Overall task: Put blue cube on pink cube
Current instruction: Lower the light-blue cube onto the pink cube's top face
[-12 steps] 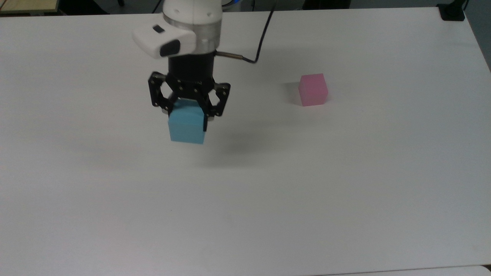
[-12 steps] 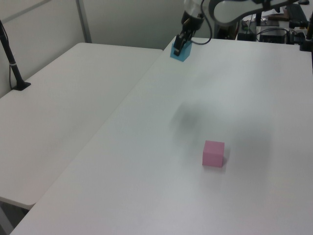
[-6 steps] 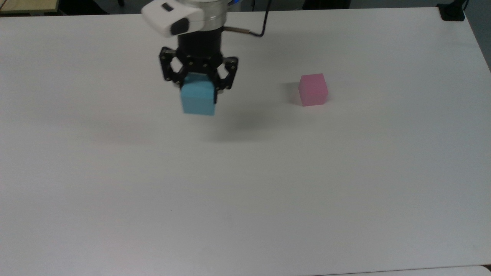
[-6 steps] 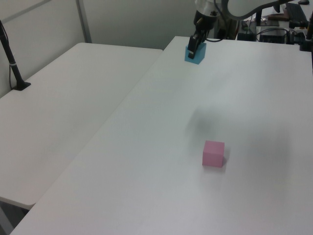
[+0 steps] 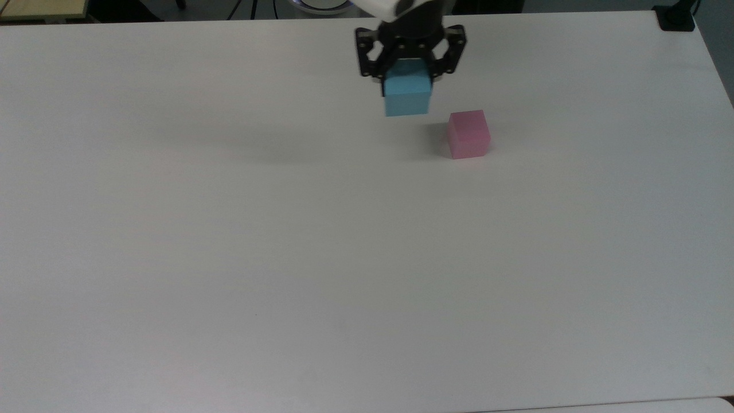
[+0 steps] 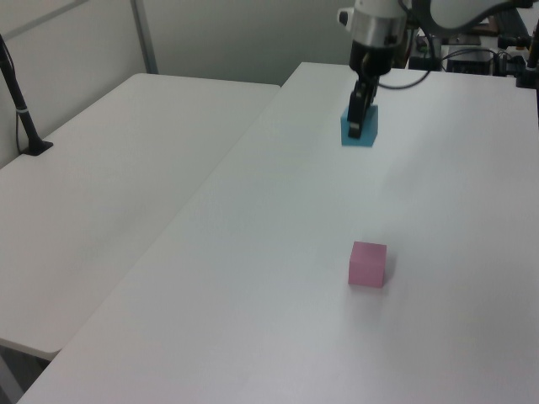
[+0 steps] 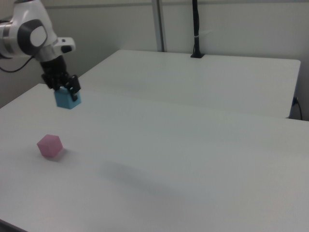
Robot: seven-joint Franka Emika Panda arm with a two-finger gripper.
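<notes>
The white table lies bare across its near part in the top view. Farther back, toward the top view's right, the pink cube sits flat on the tabletop, with a soft shadow on its left side in the top view; in the left view the pink cube rests in the nearer half of the table, and in the right view it lies near the right view's left edge. Beyond it, the blue cube hangs in the air, clear of the table, pinched between the black fingers of the gripper, whose jaws press against two opposite faces of the cube. In the top view the blue cube is up and to the left of the pink one, near it but apart. The left view shows the gripper pointing straight down with the blue cube well behind the pink one; the right view shows the blue cube above it.
</notes>
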